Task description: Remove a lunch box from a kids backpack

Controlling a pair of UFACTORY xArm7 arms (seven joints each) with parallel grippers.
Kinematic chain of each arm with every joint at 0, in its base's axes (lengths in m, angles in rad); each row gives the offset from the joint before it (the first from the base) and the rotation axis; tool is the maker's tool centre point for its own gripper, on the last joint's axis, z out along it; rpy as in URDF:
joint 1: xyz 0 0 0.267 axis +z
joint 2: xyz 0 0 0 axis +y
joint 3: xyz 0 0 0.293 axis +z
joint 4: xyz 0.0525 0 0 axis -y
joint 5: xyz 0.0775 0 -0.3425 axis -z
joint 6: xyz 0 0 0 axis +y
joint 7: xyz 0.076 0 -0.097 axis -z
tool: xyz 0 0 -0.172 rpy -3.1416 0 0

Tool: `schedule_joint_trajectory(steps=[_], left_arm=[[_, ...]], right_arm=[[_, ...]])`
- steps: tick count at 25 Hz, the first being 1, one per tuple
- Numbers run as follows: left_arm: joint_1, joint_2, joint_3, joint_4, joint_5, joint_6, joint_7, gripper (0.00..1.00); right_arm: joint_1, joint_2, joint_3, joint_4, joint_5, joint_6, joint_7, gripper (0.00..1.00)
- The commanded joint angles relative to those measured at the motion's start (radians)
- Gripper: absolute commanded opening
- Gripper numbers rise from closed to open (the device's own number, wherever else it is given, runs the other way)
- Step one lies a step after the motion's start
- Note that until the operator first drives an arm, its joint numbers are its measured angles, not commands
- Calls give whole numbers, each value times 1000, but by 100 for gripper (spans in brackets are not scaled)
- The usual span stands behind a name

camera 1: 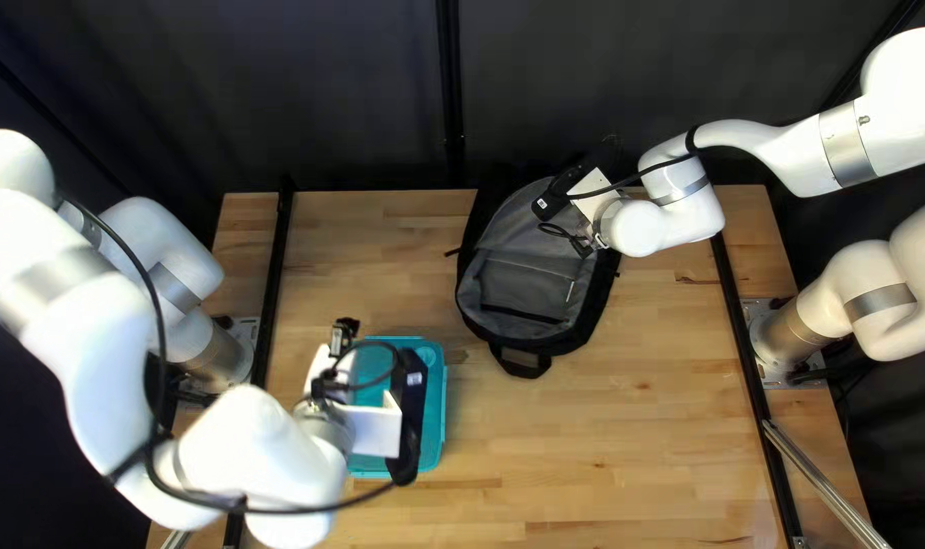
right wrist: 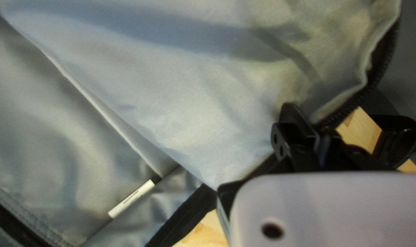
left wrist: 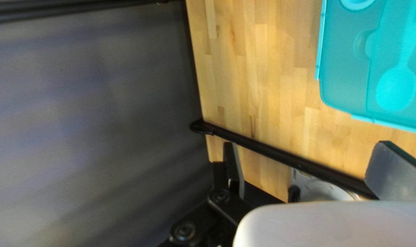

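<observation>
Lunch box (camera 1: 435, 407) lies long axis near to far.

Backpack (camera 1: 518, 280) lay on table (camera 1: 605, 437), toward far edge, right of lunch box (camera 1: 434, 407); its top loop (camera 1: 523, 373) pointed at near edge. Tag (right wrist: 131, 199) sat inside backpack. Lunch box was on table, nearer the near edge, between left rail (camera 1: 272, 295) and right rail (camera 1: 744, 336), closer to left one. Curtain (camera 1: 330, 92) hung behind table.

Open backpack (camera 1: 523, 280) right of upper centre; teal lunch box (camera 1: 434, 402), apparently lidded, lower centre-left, partly hidden.
</observation>
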Motion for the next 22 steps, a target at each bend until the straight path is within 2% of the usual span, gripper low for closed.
schedule_joint_trajectory(steps=[1, 10, 19, 20, 21, 22], left_arm=[[12, -93, 25, 67, -55, 82, 57, 100], [26, -170, 41, 230, -128, 239, 103, 100], [26, -170, 39, 232, -131, 241, 98, 100], [26, -170, 39, 232, -131, 241, 98, 100], [26, -170, 39, 232, -131, 241, 98, 100], [26, -170, 39, 232, -131, 241, 98, 100]], right_arm=[[0, 0, 0, 0, 0, 0, 0, 0], [0, 0, 0, 0, 0, 0, 0, 0], [0, 0, 0, 0, 0, 0, 0, 0], [0, 0, 0, 0, 0, 0, 0, 12], [0, 0, 0, 0, 0, 0, 0, 74], [0, 0, 0, 0, 0, 0, 0, 83]])
